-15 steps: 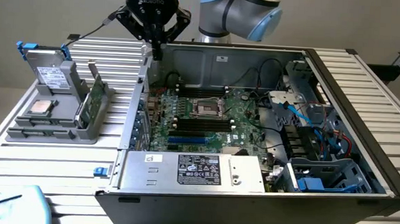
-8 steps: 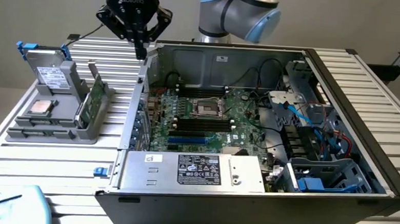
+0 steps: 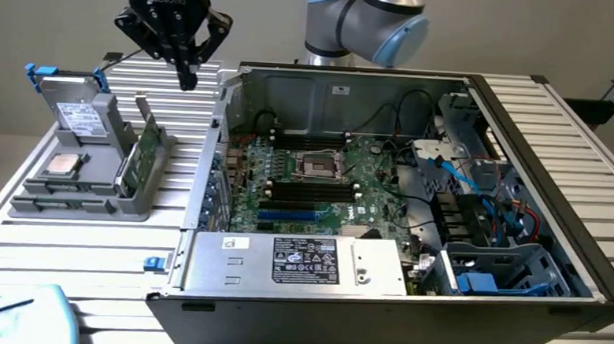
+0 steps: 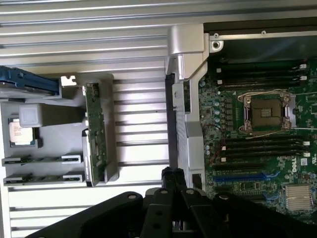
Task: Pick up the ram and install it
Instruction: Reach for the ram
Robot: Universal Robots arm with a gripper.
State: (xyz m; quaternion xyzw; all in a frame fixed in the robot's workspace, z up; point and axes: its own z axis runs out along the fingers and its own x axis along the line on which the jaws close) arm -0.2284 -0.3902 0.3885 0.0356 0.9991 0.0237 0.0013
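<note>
Pincer (image 3: pixel 188 77) pinched shut, empty; long green ram (image 3: pixel 147 149) on edge in grey tray (image 3: pixel 74 204) below it, apart.

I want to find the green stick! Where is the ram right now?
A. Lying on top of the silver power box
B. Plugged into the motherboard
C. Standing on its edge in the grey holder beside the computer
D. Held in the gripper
C: the ram stands on its edge in the grey holder outside the computer case, while the gripper hangs in the air apart from it, holding nothing.
</note>
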